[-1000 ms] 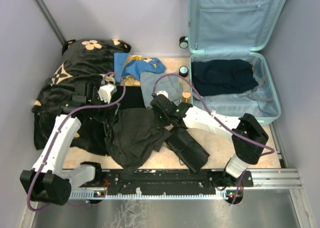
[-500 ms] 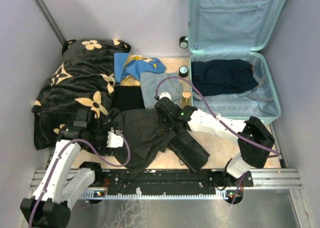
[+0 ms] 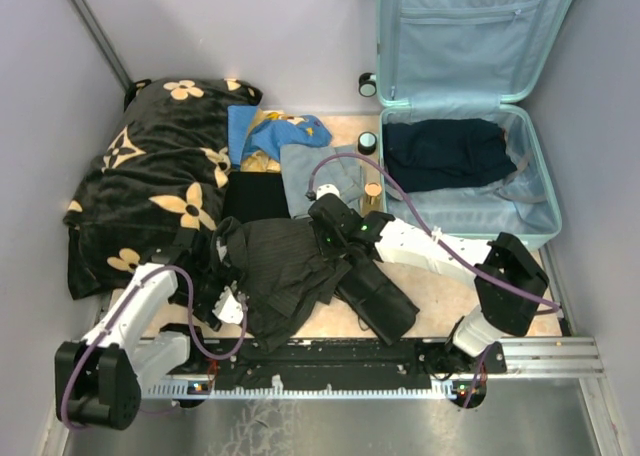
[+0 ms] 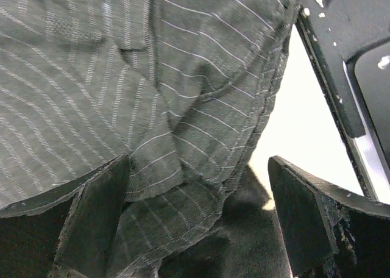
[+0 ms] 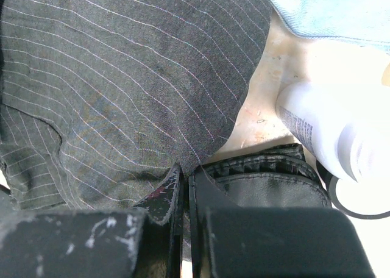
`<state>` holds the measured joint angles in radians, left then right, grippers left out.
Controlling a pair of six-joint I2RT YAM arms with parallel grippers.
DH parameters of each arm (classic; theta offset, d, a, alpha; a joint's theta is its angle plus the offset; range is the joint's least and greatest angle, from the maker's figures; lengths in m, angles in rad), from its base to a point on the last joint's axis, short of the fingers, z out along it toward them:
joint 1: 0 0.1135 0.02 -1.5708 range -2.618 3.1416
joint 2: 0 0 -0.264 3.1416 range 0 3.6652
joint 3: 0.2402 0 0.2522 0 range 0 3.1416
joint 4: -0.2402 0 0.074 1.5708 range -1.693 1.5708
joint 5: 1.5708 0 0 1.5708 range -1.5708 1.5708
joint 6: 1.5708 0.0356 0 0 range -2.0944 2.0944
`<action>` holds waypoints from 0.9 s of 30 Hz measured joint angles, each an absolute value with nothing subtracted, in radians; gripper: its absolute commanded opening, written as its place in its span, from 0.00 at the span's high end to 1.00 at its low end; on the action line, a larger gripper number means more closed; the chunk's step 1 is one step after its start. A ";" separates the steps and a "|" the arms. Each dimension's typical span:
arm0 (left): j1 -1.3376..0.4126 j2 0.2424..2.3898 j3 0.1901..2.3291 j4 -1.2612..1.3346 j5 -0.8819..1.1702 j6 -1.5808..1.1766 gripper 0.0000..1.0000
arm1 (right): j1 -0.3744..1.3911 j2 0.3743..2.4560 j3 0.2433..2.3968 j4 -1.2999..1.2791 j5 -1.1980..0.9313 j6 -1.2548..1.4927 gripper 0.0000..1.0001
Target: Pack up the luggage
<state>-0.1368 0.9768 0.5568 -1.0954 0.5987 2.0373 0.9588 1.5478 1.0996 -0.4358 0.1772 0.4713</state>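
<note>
The luggage (image 3: 540, 238) lies open at the far right of the table (image 3: 440, 286). Its lid (image 3: 470, 36) stands up against the back wall. In its lower half rests folded dark navy clothing (image 3: 445, 151).

To the left of the luggage, near its front corner, lies a striped garment (image 3: 285, 266), dark grey with thin pale lines and crumpled. Between this garment and the luggage lies a black quilted bag (image 3: 380, 296), touching the garment's edge. Farther left of the luggage, well apart from it, a black blanket (image 3: 150, 176) with tan flowers is heaped. A blue cloth (image 3: 280, 131) lies between the blanket and the luggage, toward the back.

The right gripper (image 5: 186, 180) is just left of the luggage's front corner. Its fingers are pressed together at the hem of the striped garment. I cannot tell if cloth is caught between them. A white bottle (image 5: 329, 138) lies just beside it, on the luggage side.

The left gripper (image 4: 195, 229) is far from the luggage, at the opposite side of the striped garment. Its fingers (image 4: 91, 217) are spread wide apart above the garment's edge and hold nothing.
</note>
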 measured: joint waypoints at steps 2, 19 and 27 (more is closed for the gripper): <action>-0.137 1.005 0.532 -1.069 0.564 2.048 0.00 | 0.959 1.550 1.100 -0.434 0.174 0.471 1.00; -0.159 0.991 0.374 -0.591 0.661 2.041 1.00 | 0.958 1.611 1.170 -0.419 0.125 0.445 1.00; -0.162 0.897 0.638 -0.835 0.728 1.893 1.00 | 0.973 1.597 1.269 -0.412 0.109 0.406 1.00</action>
<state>-0.1619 0.8974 0.6380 -0.8352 0.7280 1.8931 0.9733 1.5967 1.2686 -0.4118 0.1085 0.4065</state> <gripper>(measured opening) 0.028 0.011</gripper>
